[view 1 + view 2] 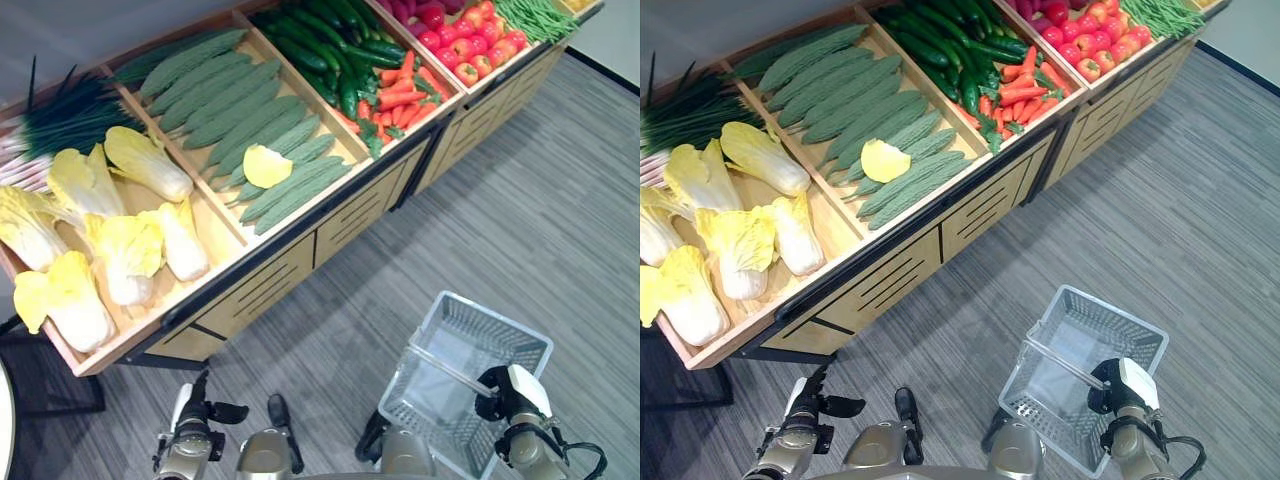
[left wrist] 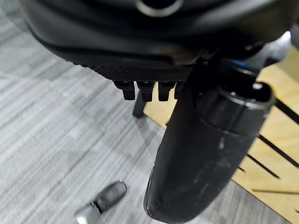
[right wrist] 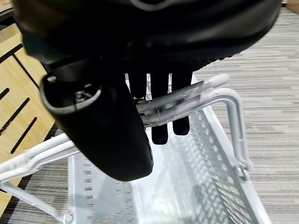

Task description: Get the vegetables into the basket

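Note:
A light grey plastic basket [image 1: 497, 318] hangs low at my right over the grey floor, and nothing lies in it. My right hand [image 3: 159, 93] is curled over its two handle bars [image 3: 196, 95]. Vegetables fill a slanted wooden stand: napa cabbages [image 1: 100, 240] at the left, bitter gourds [image 1: 250, 110] beside them, then cucumbers [image 1: 330, 45], carrots [image 1: 400, 90], red apples [image 1: 470, 45] and green beans [image 1: 535, 15]. My left hand [image 2: 205, 154] hangs low near the stand's front with fingers spread, holding nothing.
The wooden stand [image 1: 290, 265] has slatted front panels and runs diagonally from lower left to upper right. A loose yellow leaf [image 1: 266, 165] lies on the gourds. Green onions [image 1: 60, 115] lie at the back of the far left bin. Grey floor [image 1: 540, 210] spreads to the right.

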Controlling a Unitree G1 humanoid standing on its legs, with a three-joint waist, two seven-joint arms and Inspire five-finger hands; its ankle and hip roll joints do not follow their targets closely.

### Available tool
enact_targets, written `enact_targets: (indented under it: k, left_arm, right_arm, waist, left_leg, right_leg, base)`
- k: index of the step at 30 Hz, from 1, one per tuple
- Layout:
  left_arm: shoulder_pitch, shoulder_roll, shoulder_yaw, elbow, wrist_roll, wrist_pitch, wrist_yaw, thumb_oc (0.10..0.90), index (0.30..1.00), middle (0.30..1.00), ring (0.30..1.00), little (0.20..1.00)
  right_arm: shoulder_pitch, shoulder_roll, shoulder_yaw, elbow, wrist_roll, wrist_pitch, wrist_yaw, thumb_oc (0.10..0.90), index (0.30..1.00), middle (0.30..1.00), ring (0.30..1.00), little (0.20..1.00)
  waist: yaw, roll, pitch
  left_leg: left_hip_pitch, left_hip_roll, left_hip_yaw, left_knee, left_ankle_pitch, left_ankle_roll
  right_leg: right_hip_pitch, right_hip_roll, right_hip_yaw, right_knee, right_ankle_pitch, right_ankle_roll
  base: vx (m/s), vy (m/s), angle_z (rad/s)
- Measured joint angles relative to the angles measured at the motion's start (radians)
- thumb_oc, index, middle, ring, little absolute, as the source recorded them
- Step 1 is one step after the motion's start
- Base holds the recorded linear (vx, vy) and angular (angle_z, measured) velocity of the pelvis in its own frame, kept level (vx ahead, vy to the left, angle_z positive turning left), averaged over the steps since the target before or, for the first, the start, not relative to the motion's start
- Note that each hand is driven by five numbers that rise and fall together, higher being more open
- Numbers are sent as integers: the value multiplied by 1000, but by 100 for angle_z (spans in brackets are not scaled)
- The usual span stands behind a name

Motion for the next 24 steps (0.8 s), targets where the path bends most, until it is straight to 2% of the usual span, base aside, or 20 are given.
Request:
enact_targets:
  k: [4,7,9,10,11,12,13,14,15,17,18,19,20,21,22,24]
  left_arm:
    - [22,-2,-1,-9,1,0,-3,900,1000,1000,1000,1000]
    - [26,-13,-2,-15,1,-1,-5,900,1000,1000,1000,1000]
    - [28,-12,-5,-14,1,-1,-5,900,1000,1000,1000,1000]
    - [20,-8,-15,-16,1,-2,-5,900,1000,1000,1000,1000]
    - [11,-5,-15,-15,1,-4,-3,900,1000,1000,1000,1000]
    - [3,0,-14,-3,0,-4,0,900,1000,1000,1000,1000]
    - [-10,5,-12,18,0,-3,0,900,1000,1000,1000,1000]
    - [-14,7,-12,35,0,-3,0,900,1000,1000,1000,1000]
    - [-16,4,-12,40,0,-3,1,900,1000,1000,1000,1000]
    - [-43,-5,-11,84,-1,-9,3,900,1000,1000,1000,1000]
    - [-46,-5,-11,101,-2,-5,3,900,1000,1000,1000,1000]
    - [-37,1,-12,101,-2,-5,3,900,1000,1000,1000,1000]
    - [-30,0,-12,107,-2,-4,5,900,1000,1000,1000,1000]
    - [-20,-9,-12,106,-2,-7,7,900,1000,1000,1000,1000]
    - [2,-25,-11,99,-2,-16,13,900,1000,1000,1000,1000]
    - [36,-46,-11,97,-3,-11,19,900,1000,1000,1000,1000]
  right_arm:
    - [-22,1,0,33,0,7,1,400,300,300,300,300]
    - [-26,1,2,49,1,21,2,400,300,300,300,300]
    - [-25,8,8,56,1,21,3,400,300,300,300,300]
    - [-13,13,14,70,1,19,1,400,300,300,300,300]
    - [-7,18,23,81,1,16,4,400,300,300,300,300]
    - [-21,30,35,99,3,12,7,400,300,300,300,300]
    - [-27,38,41,102,5,10,9,400,300,300,300,300]
    - [-27,54,41,107,11,0,14,400,300,300,300,300]
    - [-27,60,41,119,13,-7,15,400,300,300,300,300]
    - [-35,66,60,132,35,-6,15,400,300,300,300,300]
    - [-32,72,57,140,42,-5,13,400,300,300,300,300]
    - [-31,76,54,157,49,-5,17,400,300,300,300,300]
    - [-23,80,55,178,50,-5,17,400,300,300,300,300]
    - [-19,77,55,188,50,-1,20,400,300,300,300,300]
    - [-16,70,53,194,50,2,21,400,300,300,300,300]
    - [-38,58,52,189,49,0,22,400,300,300,300,300]
  waist:
    - [12,-20,3]
    - [7,-35,6]
    - [10,-46,4]
    - [-9,-50,0]
    - [-11,-47,-2]
    - [-17,-47,-2]
    - [-21,-45,-1]
    - [-26,-39,1]
    - [-27,-38,2]
    - [-49,-22,8]
    - [-56,-23,8]
    - [-55,-37,7]
    - [-60,-44,7]
    - [-62,-36,2]
    - [-60,-5,-10]
    - [-44,13,-15]
  left_leg:
    - [10,-4,-5,1,-10,4]
    - [32,-20,-23,-10,-30,17]
    - [41,-36,-49,-9,-45,19]
    - [45,-48,-107,-12,-31,49]
    - [45,-50,-138,-18,-26,55]
    - [38,-43,-164,-17,-22,56]
    - [33,-36,-195,-21,-19,55]
    - [31,-39,-234,-32,-7,53]
    - [38,-40,-253,-44,-2,51]
    - [29,-33,-335,-41,0,44]
    - [31,-36,-361,-44,6,35]
    - [45,-46,-381,-53,8,17]
    - [59,-45,-429,-60,1,-13]
    - [64,-22,-431,-62,-6,-17]
    - [65,24,-415,-61,-3,-26]
    - [58,59,-401,-27,-6,-39]
  right_leg:
    - [12,-7,-3,10,1,13]
    - [7,-51,0,101,-7,27]
    - [0,-84,36,176,-8,37]
    - [-44,-106,135,281,-8,61]
    - [-58,-75,202,264,-25,82]
    - [-63,-18,307,203,-42,79]
    - [-59,22,380,132,-47,81]
    - [-55,36,382,12,-37,78]
    - [-60,38,384,-31,-31,77]
    - [-53,84,512,-204,7,83]
    - [-46,84,518,-258,44,78]
    - [-38,75,517,-280,60,73]
    - [-6,80,535,-280,132,72]
    - [3,93,504,-270,145,62]
    - [15,128,465,-259,137,47]
    - [30,164,461,-275,136,24]
  base:
    - [49,166,4]
    - [70,151,26]
    - [48,6,52]
    - [157,-41,94]
    - [203,-63,96]
    - [112,-49,62]
    - [168,-151,85]
    - [210,-201,87]
    - [272,-249,106]
    - [172,-158,111]
    - [132,-168,105]
    - [126,-220,121]
    - [107,-235,113]
    - [91,-238,120]
    - [55,-146,69]
    - [50,-252,12]
